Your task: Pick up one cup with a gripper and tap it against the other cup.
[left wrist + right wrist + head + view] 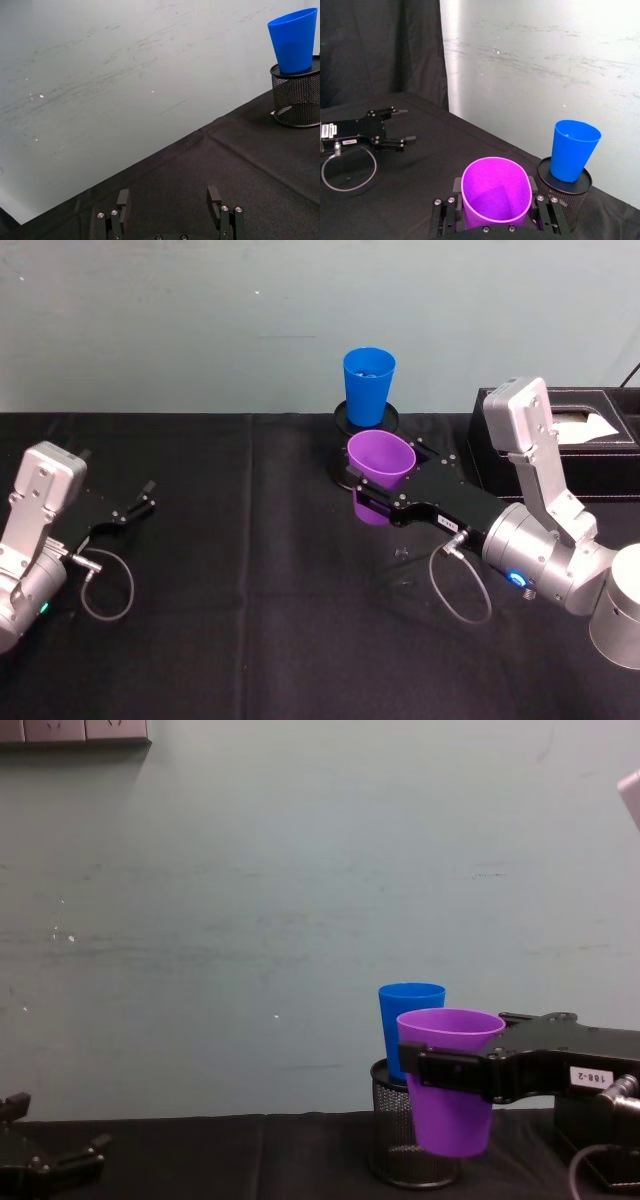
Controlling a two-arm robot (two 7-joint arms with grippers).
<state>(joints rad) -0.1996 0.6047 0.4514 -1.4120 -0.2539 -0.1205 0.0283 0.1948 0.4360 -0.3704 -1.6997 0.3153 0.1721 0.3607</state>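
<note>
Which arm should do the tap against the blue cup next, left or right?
Right. The right gripper is shut on the purple cup, held up close in front of the blue cup. The left gripper is open and empty, far off to the left.

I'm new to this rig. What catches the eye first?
The purple cup, clamped in the right gripper near the middle of the table, stands out first. Behind it a blue cup stands on a black mesh holder by the wall. The left gripper sits open far left.
</note>
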